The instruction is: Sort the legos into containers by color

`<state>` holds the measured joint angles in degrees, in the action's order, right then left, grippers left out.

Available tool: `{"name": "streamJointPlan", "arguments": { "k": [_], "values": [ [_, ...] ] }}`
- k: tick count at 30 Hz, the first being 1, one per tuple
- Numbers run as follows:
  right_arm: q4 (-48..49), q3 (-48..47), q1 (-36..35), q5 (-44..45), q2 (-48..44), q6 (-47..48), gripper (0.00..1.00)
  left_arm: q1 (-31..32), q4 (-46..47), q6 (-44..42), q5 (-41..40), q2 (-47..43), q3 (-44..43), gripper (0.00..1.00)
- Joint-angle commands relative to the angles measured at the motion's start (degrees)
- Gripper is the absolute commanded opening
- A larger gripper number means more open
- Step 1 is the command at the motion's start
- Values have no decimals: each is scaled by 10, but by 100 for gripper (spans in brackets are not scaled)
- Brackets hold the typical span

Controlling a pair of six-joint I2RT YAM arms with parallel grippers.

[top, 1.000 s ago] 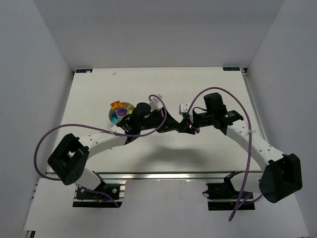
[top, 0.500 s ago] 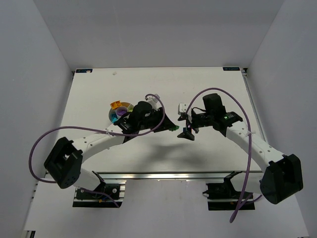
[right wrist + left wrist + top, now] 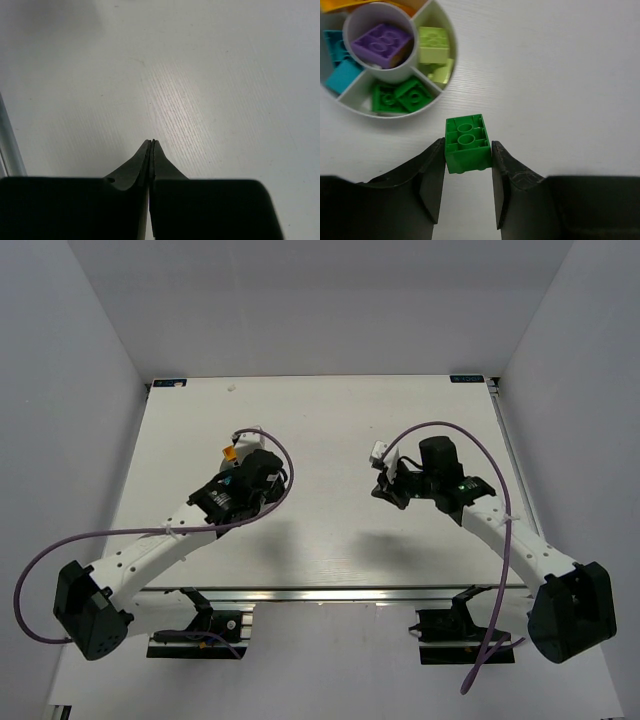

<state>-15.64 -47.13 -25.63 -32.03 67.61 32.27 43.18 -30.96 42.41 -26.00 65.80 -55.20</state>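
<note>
The left gripper (image 3: 467,148) pinches the green brick (image 3: 466,142) by its flat sides, just beside the bowl (image 3: 385,116). The brick is probably light, rigid and slick. The right gripper (image 3: 151,145), well apart from the bowl, is closed on nothing.

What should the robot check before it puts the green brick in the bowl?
1. Green brick gripped between the left gripper's fingers: ok.
2. Brick over the bowl: not ok. It hangs beside the rim, over the table.
3. Green section is the nearest one to the brick: ok.
4. Green section holds only green: ok, two bricks lie in it, both green.
5. Room left in that section: cannot tell.
6. Right gripper out of the way: ok, shut, empty and far from the bowl.
</note>
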Motion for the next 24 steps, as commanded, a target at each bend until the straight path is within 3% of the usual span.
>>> {"name": "streamJointPlan", "arguments": {
  "k": [1, 13, 24],
  "values": [
    [37, -1, 7, 16, -18, -26, 0, -5, -77, -7, -116, 15, -19, 0],
    [39, 11, 31, 0, -34, -27, 0, -57, -54, -37, -154, 92, -52, 0],
    [38, 13, 50, -13, -42, -29, 0, -101, -44, -48, -78, 124, -65, 0]
  ]
}}
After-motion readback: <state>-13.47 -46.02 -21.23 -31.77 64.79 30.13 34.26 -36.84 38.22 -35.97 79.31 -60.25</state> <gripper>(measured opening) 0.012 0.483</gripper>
